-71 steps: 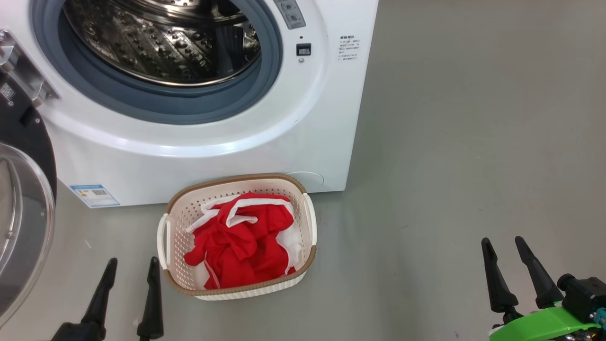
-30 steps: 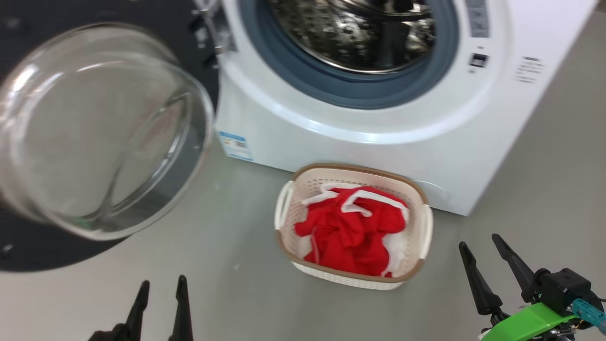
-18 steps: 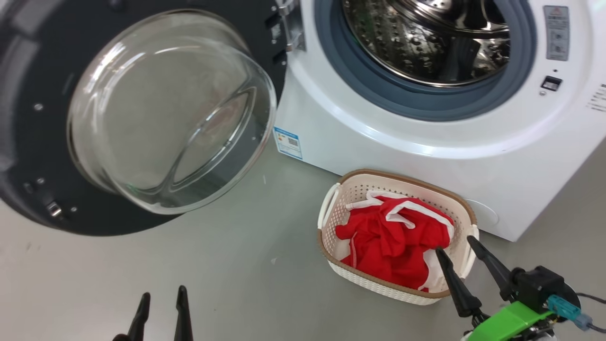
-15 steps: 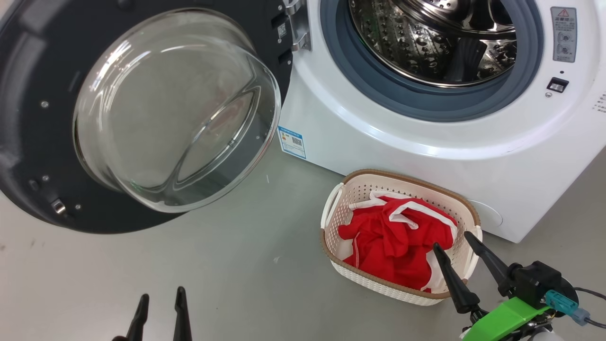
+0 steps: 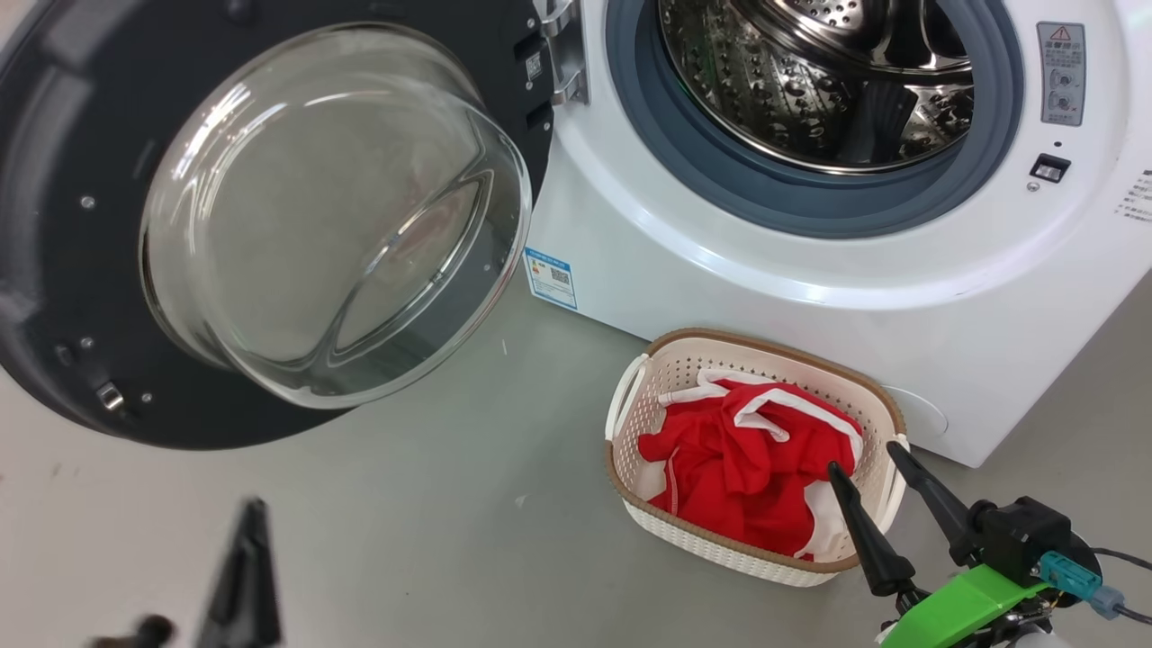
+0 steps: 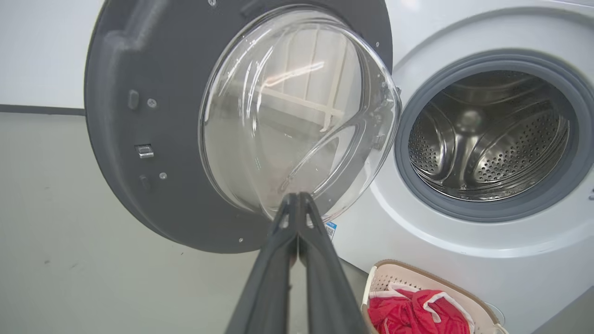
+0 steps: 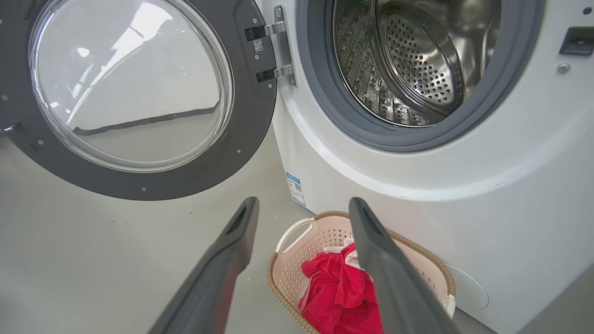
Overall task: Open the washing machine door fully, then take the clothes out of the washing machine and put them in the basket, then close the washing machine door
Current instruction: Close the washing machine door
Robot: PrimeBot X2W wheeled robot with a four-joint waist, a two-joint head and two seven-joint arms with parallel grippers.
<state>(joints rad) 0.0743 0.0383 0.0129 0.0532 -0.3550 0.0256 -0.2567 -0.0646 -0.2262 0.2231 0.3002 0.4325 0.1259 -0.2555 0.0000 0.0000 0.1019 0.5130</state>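
The washing machine door (image 5: 54,225) stands swung wide open to the left, its clear glass bowl (image 5: 306,216) bulging toward me. The white washing machine (image 5: 720,270) shows its bare steel drum (image 5: 828,81) inside the grey ring. In front of it on the floor, the cream basket (image 5: 774,346) holds the red clothes (image 5: 738,459) with white trim. My left gripper (image 5: 255,508) is low at the left, blurred. In the left wrist view the left gripper (image 6: 297,198) is shut on nothing, pointing at the door (image 6: 139,185). My right gripper (image 5: 862,457) stands open at the basket's right end, holding nothing.
Grey floor (image 5: 432,522) spreads left of the basket and under the open door. A blue sticker (image 5: 550,277) marks the machine's lower left corner. A white wall with a dark skirting line (image 6: 41,110) runs behind the door. A cable (image 5: 1120,562) trails from my right wrist.
The left gripper's fingers have come together, and it has shifted left and higher in the head view, blurred by motion. Earlier the camera swung left, bringing the door into view. The right gripper moved left too.
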